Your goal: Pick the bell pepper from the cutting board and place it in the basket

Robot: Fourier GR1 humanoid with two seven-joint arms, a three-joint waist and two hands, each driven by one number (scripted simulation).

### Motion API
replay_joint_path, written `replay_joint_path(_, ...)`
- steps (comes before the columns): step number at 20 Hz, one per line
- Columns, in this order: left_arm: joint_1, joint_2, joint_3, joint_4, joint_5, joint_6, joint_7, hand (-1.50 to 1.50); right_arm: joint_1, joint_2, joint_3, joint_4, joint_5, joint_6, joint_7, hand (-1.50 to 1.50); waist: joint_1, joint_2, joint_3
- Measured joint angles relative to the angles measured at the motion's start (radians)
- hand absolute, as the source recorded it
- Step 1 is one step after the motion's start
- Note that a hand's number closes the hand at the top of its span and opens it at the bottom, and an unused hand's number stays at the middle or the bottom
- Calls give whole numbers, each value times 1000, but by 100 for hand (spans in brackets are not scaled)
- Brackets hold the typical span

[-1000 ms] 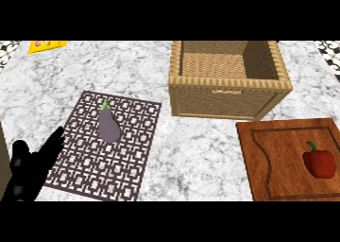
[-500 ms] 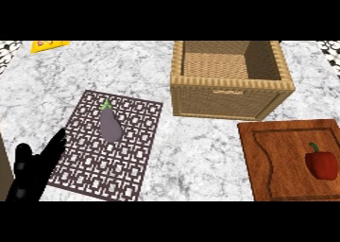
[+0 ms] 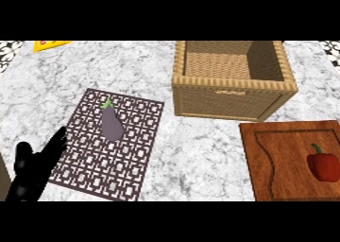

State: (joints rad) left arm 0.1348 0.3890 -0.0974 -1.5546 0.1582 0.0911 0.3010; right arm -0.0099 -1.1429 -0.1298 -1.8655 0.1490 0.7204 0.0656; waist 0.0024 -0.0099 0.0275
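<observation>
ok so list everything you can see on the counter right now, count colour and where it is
bell pepper: one, red with a green stem, lying on the cutting board
cutting board: one, brown wood, lower right, cut off by the view's edge
basket: one, tan wicker, open top, upper right of centre, behind the cutting board
eggplant: one, purple with a green cap, on the placemat
placemat: one, dark brown with a pale lattice pattern, left of centre
yellow object: one, yellow, top left, mostly cut off, cannot tell what it is
counter: one, white and grey marble, under everything
left hand: one, black, open with fingers up, resting lower left at the placemat's left edge
right hand: not in view
</observation>
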Motion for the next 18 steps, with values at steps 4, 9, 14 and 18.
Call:
replay_joint_path(4,-5,-18,-7,5,-5,-2,-3,0,19,43,49,9,84,-37,-23,-150,2,0,0)
replay_joint_path(9,4,-33,-7,3,-21,4,-13,0,54,95,90,40,178,-97,-76,-150,-1,-2,2)
replay_joint_path(14,4,-37,-4,-10,-25,0,0,0,46,133,122,85,248,-137,-114,-150,4,-1,2)
replay_joint_path(18,14,-41,1,-18,-28,-5,-2,0,56,165,143,129,305,-180,-158,-150,4,-1,1)
